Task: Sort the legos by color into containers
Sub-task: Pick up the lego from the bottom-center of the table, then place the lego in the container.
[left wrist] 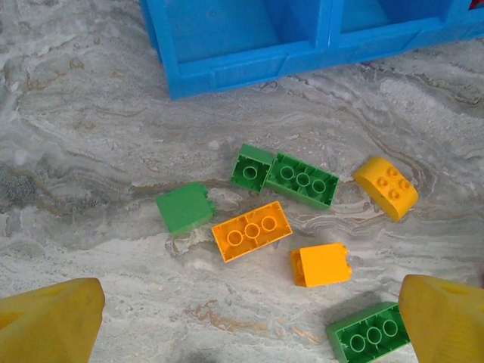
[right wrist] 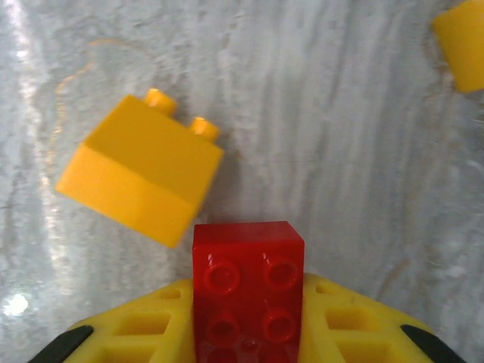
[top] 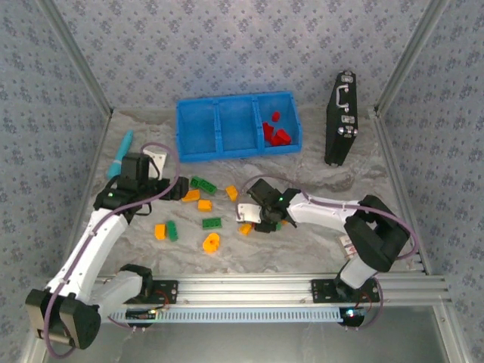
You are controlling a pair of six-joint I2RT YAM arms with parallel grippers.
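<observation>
The marbled table [top: 325,178] carries everything. The blue tray [top: 238,127] sits ahead of both grippers, and its near wall lies just beyond the bricks in front of the left one. Loose red bricks [top: 275,133] lie in its rightmost compartment. A black case [top: 341,119] stands on edge well ahead and to the right of the right gripper [top: 266,218].

The left gripper [left wrist: 248,321] hangs with its jaws spread wide, holding nothing. Ahead of its yellow fingers [left wrist: 49,321] lie a long green brick [left wrist: 302,179], a long orange brick [left wrist: 251,231], a green cube [left wrist: 184,208] and a square orange brick [left wrist: 321,265].

The right gripper is closed on a red brick [right wrist: 248,291], which is clamped between its pads with the studs facing the wrist camera. Just ahead and to the left of it, a tilted orange brick [right wrist: 140,170] rests on the table.
</observation>
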